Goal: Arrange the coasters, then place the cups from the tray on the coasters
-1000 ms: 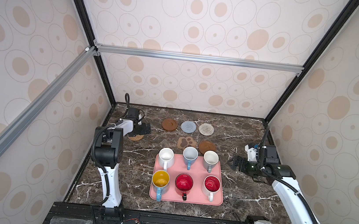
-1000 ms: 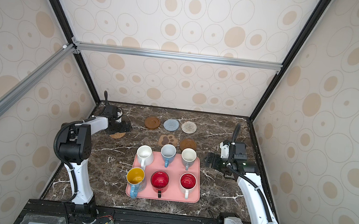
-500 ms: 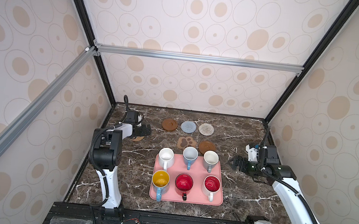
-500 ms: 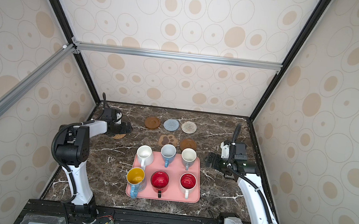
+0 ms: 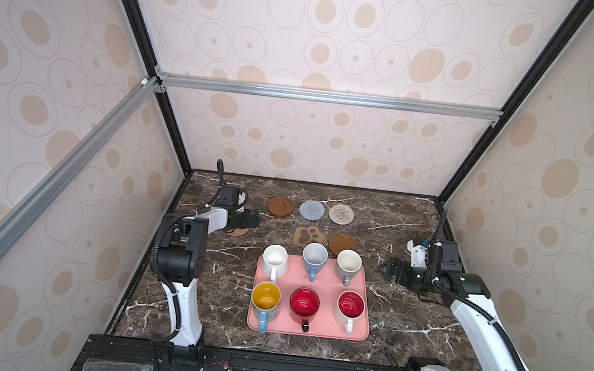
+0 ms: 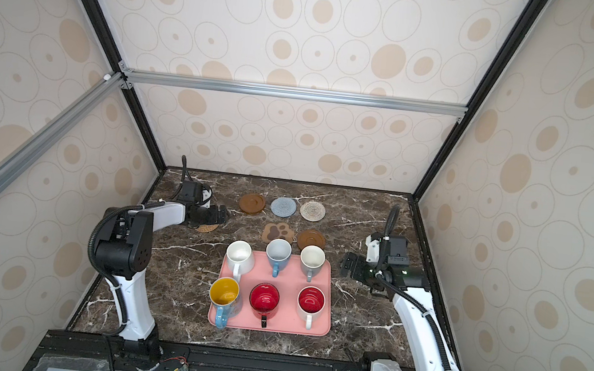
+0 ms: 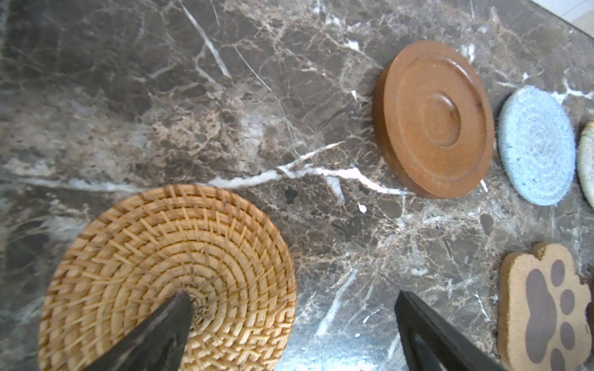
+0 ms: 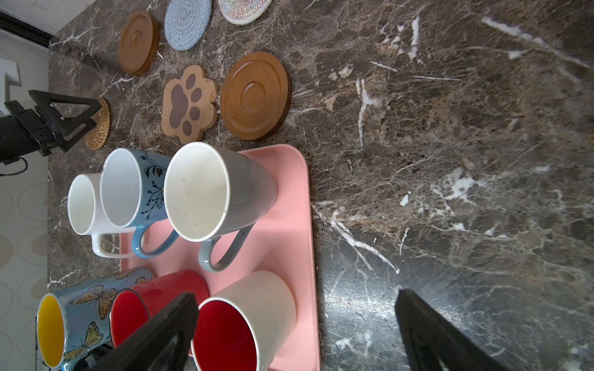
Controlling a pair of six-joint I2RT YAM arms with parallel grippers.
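Left wrist view: our left claw (image 7: 292, 298) is wide apart, one finger (image 7: 154, 340) over the middle of the rattan coaster (image 7: 167, 257), the other over bare tabletop (image 7: 193, 112). We can't tell whether that finger touches the weave. Rattan coaster lies flat off the far-left corner of the tray (image 5: 324, 335), well apart from the other five coasters.

In both top views the tray carries all six cups, upright, two rows of three. Far row, left to right: white cup (image 5: 274, 260), light blue cup (image 5: 315, 255), grey-white cup (image 5: 348, 262). Near row: yellow-inside cup (image 5: 265, 299), red cup (image 5: 304, 303), red-inside white cup (image 5: 350, 306). Every handle points to the tray's near edge.

Just beyond the tray's far edge we see the paw coaster (image 5: 308, 236) and a brown disc (image 5: 342, 243), just beside each other. Further beyond the tray, a row of three: second brown disc (image 5: 280, 206), blue-grey coaster (image 5: 312, 210), cream coaster (image 5: 341, 214). No cup sits on a coaster yet.

Our right claw (image 5: 390, 271) hangs beside the tray's right edge near the far-right corner, over the tabletop, also wide apart and pointing at the tray. Right wrist view: one finger in front of the red cup, the other over bare tabletop right of the tray.
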